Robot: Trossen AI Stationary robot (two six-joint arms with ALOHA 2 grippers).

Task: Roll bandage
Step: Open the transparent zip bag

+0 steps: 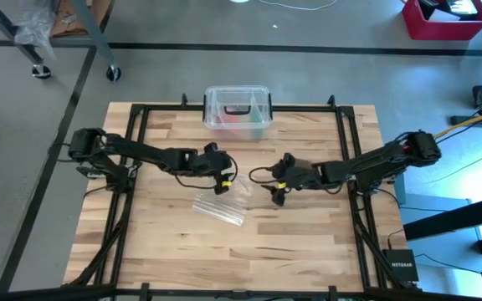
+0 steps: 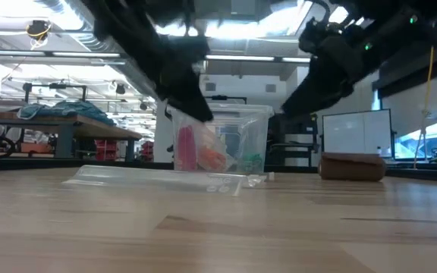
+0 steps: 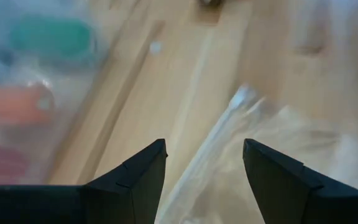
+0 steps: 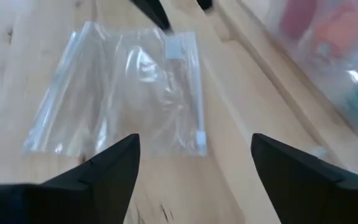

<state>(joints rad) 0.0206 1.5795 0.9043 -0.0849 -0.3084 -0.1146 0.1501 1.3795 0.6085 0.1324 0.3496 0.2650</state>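
Observation:
The bandage [image 2: 353, 167] shows in the low view, as a small brown roll resting on the table at the right, below my right arm; no gripper touches it. My left gripper [image 1: 221, 180] [image 3: 204, 146] hovers open over the far edge of a clear plastic bag [image 1: 223, 203] that lies flat at mid-table. From the right, my right gripper [image 1: 279, 191] [image 4: 194, 140] stands open, tilted down toward the same bag [image 4: 123, 87], with nothing between its fingers.
A clear plastic box [image 1: 238, 110] with a black handle and coloured things inside stands at the table's far edge, behind both grippers. The bag's zip edge [image 4: 199, 106] faces the box. Bare wooden table [image 1: 224, 259] lies toward the near edge.

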